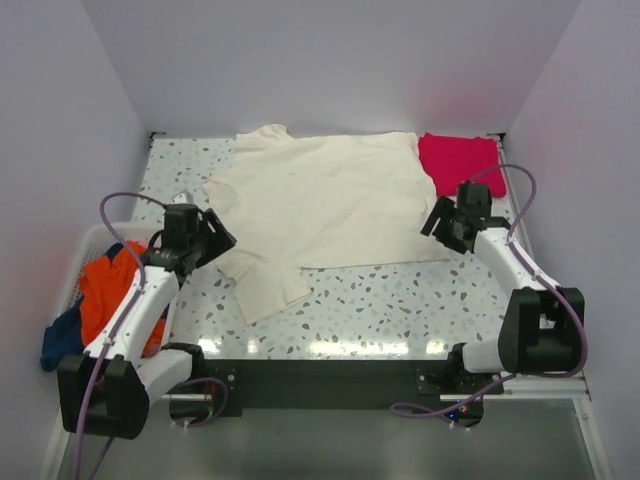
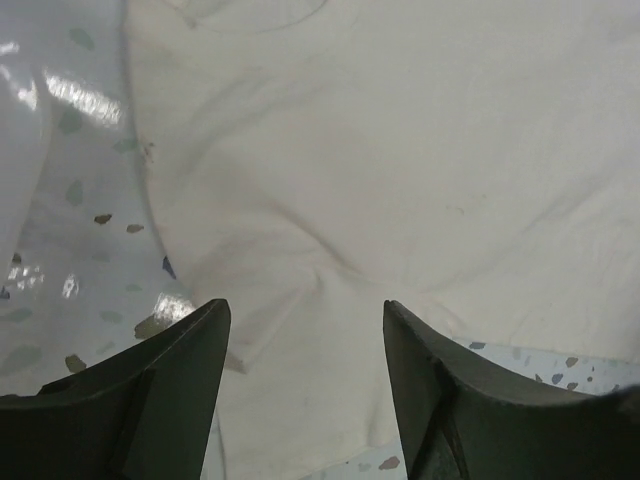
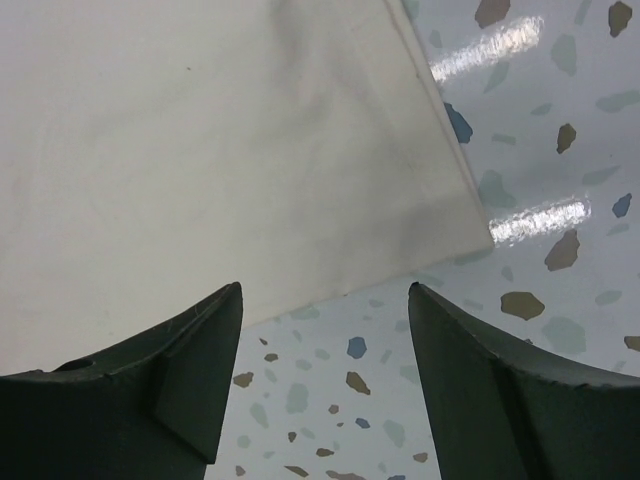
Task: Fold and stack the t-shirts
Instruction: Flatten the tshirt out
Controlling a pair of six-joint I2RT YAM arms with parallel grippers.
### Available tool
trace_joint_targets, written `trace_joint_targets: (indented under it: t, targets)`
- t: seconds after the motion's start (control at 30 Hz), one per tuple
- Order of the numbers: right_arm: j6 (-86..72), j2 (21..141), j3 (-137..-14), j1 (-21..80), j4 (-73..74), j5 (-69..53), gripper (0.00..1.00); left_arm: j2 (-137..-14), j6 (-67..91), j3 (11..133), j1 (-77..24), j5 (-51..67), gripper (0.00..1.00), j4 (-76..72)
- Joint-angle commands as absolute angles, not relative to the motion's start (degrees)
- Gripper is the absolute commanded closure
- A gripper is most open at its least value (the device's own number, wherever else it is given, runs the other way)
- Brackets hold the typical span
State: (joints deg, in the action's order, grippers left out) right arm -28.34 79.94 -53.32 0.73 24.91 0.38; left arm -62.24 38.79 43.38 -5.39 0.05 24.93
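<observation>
a white slatted basket (image 1: 88, 243) is sitting at the left edge of the table (image 1: 380, 300), holding an orange t-shirt (image 1: 100, 290) and a dark blue t-shirt (image 1: 60, 342). a magenta-red t-shirt (image 1: 458, 160) is lying folded at the far right corner, touching the cream t-shirt (image 1: 320, 200) spread flat mid-table. the left gripper (image 2: 305, 345) is hovering wide open, cream cloth showing between its fingers. the right gripper (image 3: 325, 335) is gaping empty, the cream hem corner lying just beyond its fingertips.
</observation>
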Motion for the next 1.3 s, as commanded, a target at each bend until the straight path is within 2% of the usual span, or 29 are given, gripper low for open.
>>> trace_joint_targets:
  t: [0.0, 0.17, 0.37, 0.57, 0.77, 1.03, 1.23, 1.27]
  targets:
    - [-30.8, 77.3, -49.1, 0.7, 18.5, 1.5, 0.30, -58.1, 44.2, 37.0, -6.1, -3.4, 0.34, 25.2]
    - [-31.5, 77.6, -47.5, 0.6, 17.6, 2.4, 0.32, -52.7, 51.3, 30.3, -13.3, -11.1, 0.35, 28.3]
    - [-31.9, 78.8, -47.4, 0.6, 16.3, 1.1, 0.33, -52.1, 58.2, 24.0, -19.7, -11.8, 0.38, 26.7]
    - [-32.1, 78.0, -46.5, 0.6, 16.1, 1.4, 0.34, -51.2, 57.2, 22.3, -20.9, -10.4, 0.44, 26.0]
    - [-32.6, 78.7, -46.1, 0.6, 15.4, 0.9, 0.35, -51.1, 56.4, 20.9, -24.1, -11.8, 0.45, 27.7]
    - [-33.0, 78.1, -46.5, 0.7, 15.8, 1.5, 0.35, -52.6, 63.7, 19.7, -33.3, -16.7, 0.48, 31.2]
    - [-33.0, 79.3, -47.3, 0.5, 16.2, 2.9, 0.35, -57.9, 67.1, 20.9, -38.8, -18.8, 0.57, 30.2]
    - [-33.0, 79.7, -47.9, 0.6, 16.3, 3.1, 0.35, -58.4, 67.3, 21.4, -39.3, -19.1, 0.63, 30.1]
